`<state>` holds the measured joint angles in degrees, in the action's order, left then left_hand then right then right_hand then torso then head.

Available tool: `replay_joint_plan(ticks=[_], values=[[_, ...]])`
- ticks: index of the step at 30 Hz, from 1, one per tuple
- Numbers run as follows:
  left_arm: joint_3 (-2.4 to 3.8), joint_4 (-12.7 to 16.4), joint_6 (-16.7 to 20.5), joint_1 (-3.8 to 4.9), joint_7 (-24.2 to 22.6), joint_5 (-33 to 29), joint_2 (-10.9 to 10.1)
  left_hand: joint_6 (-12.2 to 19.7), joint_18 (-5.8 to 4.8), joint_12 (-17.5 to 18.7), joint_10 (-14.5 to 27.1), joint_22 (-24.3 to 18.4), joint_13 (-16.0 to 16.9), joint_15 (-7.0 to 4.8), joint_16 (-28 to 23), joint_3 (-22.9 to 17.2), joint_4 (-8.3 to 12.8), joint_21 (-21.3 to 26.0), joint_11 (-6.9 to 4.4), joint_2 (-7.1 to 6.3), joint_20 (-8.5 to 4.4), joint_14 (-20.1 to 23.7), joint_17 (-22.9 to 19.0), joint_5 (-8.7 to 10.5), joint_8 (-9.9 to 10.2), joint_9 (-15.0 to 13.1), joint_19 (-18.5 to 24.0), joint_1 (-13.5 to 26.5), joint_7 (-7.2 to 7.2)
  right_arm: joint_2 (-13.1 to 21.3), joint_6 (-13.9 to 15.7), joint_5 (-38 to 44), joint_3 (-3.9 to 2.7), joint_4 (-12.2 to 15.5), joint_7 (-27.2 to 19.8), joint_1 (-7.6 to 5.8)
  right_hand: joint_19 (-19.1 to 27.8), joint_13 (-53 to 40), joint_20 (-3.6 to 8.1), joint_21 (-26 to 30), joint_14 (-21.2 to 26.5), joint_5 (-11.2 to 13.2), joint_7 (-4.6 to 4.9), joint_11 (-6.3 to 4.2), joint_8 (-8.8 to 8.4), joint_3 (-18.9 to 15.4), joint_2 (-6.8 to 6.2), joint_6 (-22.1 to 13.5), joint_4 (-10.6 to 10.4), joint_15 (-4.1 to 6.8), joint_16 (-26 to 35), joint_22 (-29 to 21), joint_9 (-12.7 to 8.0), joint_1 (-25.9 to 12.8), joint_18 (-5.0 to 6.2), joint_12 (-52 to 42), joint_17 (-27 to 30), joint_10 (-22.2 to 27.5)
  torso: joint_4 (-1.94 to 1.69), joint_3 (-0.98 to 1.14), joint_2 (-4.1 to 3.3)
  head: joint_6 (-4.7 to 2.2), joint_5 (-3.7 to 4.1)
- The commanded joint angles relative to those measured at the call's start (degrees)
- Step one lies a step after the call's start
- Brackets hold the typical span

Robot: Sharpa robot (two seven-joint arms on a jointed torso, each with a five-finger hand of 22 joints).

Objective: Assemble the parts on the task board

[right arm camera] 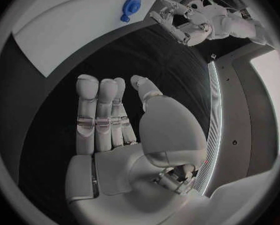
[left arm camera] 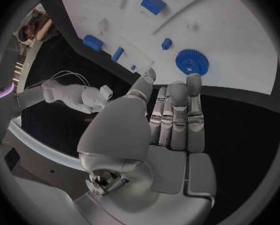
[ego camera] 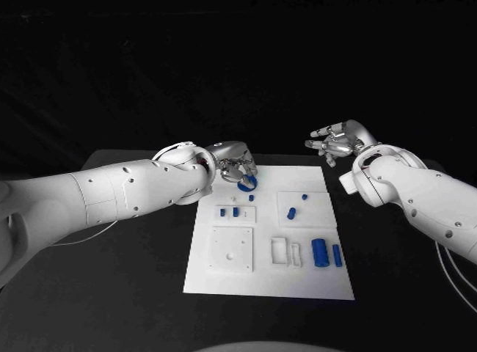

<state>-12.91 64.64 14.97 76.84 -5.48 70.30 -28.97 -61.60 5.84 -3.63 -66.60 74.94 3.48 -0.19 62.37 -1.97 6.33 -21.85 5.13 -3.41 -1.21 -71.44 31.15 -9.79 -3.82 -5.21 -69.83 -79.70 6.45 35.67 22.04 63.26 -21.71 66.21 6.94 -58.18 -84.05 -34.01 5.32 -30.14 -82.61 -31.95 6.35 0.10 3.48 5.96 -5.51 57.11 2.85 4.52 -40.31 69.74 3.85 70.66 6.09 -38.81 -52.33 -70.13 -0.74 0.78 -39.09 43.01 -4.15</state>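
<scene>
The white task board (ego camera: pixel 302 282) lies in the middle of the black table. A blue gear (ego camera: pixel 247 185) lies flat on its far left corner. My left hand (ego camera: pixel 234 165) hovers at that corner with curled fingers (left arm camera: pixel 194 85) that reach down over the gear's edge and hold nothing. Whether they touch it I cannot tell. My right hand (ego camera: pixel 339 141) is raised beyond the board's far right corner, over bare table, fingers (right arm camera: pixel 99 110) extended and empty. The right wrist view also catches the gear (right arm camera: pixel 131 6) and my left hand (right arm camera: pixel 177 27).
Small blue pegs (ego camera: pixel 229 213) stand in a raised white square left of centre. Another peg (ego camera: pixel 293 213) sits in the panel to the right. A larger blue cylinder (ego camera: pixel 320 251) and a slim blue bar (ego camera: pixel 337 254) lie near the right edge. A white block (ego camera: pixel 233 249) sits near left.
</scene>
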Motion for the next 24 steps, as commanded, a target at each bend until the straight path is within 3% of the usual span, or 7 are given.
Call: replay_joint_plan(ticks=[1,12,16,24], values=[[-0.12,-0.6,-3.4,-0.22,-2.1,3.7,0.5,0.1,0.89,0.1,-0.1,1.0,0.0,0.16,0.6,-0.4,-0.4,0.2,-0.29,0.11,0.13,0.0,-0.3,-0.68,-0.1,0.1,-0.4,-0.9,-0.64,-0.1,-0.7,-0.1,-0.01,-0.1,-0.7,0.02,-2.6,0.1,0.32,-0.3,-0.3,-0.4,0.08,-0.68,0.14,0.3,-0.12,0.5,0.1,0.02,0.3,-0.1,0.0,0.0,0.48,0.2,0.1,0.5,-0.01,0.01,0.02,0.03,0.05],[-0.44,-1.9,-3.8,-1.42,-2.5,4.4,1.8,1.6,0.95,0.1,0.6,1.2,0.0,0.25,1.6,-2.3,0.1,-0.3,-0.04,-0.30,0.11,0.3,-1.5,-1.43,-0.1,1.1,-0.4,-1.2,-0.11,-0.3,-0.3,-0.1,-0.01,-0.1,-0.8,0.02,-2.5,1.8,0.24,0.7,-0.1,-0.4,0.14,-0.56,0.13,0.5,-0.19,0.3,0.0,-0.08,0.5,-0.6,0.0,0.0,0.58,2.1,0.1,0.6,0.00,0.05,-0.04,-0.01,-0.15],[-0.49,-2.6,-4.1,-1.72,-2.2,4.5,2.0,1.6,1.08,0.1,1.5,1.1,0.0,0.45,1.7,-1.8,-0.5,-0.3,0.18,-0.39,0.34,0.4,-1.8,-0.08,-0.1,1.2,-0.4,-0.7,0.02,-0.4,-0.2,0.0,-0.02,-0.1,-0.7,0.01,-2.5,3.6,0.23,0.7,-0.1,-0.4,0.16,-0.52,0.13,0.6,-0.29,0.3,0.0,-0.10,0.5,-0.7,0.0,0.0,0.58,4.5,0.2,-0.1,0.07,-0.02,-0.05,0.01,-0.09],[-0.53,-3.6,-4.4,-2.50,-2.2,4.5,2.4,0.6,1.12,0.1,0.8,1.3,-0.1,-0.07,2.8,-2.2,-0.9,-0.9,-0.31,0.53,0.07,0.0,-1.9,-0.45,-0.1,1.2,-0.8,-1.3,-0.45,-0.4,-0.1,0.1,-0.02,0.1,-0.7,0.01,-2.5,5.2,0.20,0.8,-0.1,-0.4,0.17,-0.45,0.13,0.9,-0.35,0.4,-0.2,-0.14,0.6,-0.8,0.0,0.0,0.63,7.1,0.2,-0.7,0.09,0.04,-0.08,0.25,0.17]])
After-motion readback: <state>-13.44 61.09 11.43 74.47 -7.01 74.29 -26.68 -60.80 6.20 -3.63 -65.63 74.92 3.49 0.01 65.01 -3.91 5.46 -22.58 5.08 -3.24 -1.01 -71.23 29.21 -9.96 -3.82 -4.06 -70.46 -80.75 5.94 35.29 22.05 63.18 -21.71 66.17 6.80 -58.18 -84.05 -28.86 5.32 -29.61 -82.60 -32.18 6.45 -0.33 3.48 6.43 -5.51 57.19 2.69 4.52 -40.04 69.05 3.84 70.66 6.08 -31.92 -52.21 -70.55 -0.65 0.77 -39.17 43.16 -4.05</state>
